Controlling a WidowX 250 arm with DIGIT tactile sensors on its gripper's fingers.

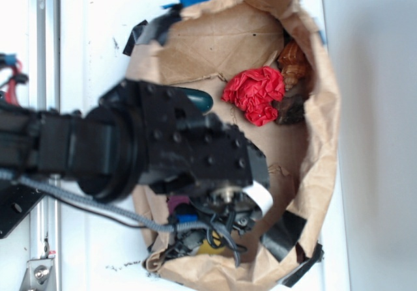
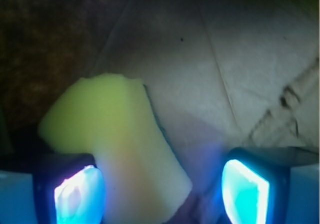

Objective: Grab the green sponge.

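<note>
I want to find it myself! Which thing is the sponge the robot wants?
Look inside the crumpled brown paper bag, down at the end the gripper hangs over. The sponge sits between its open fingers: a soft, chunky yellow block, unlike the red wrinkly wad or the dark green smooth thing.

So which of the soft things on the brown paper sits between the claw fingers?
The yellow foam sponge, lying between the open claw fingers. The red crumpled wad lies apart, farther up the paper.
</note>
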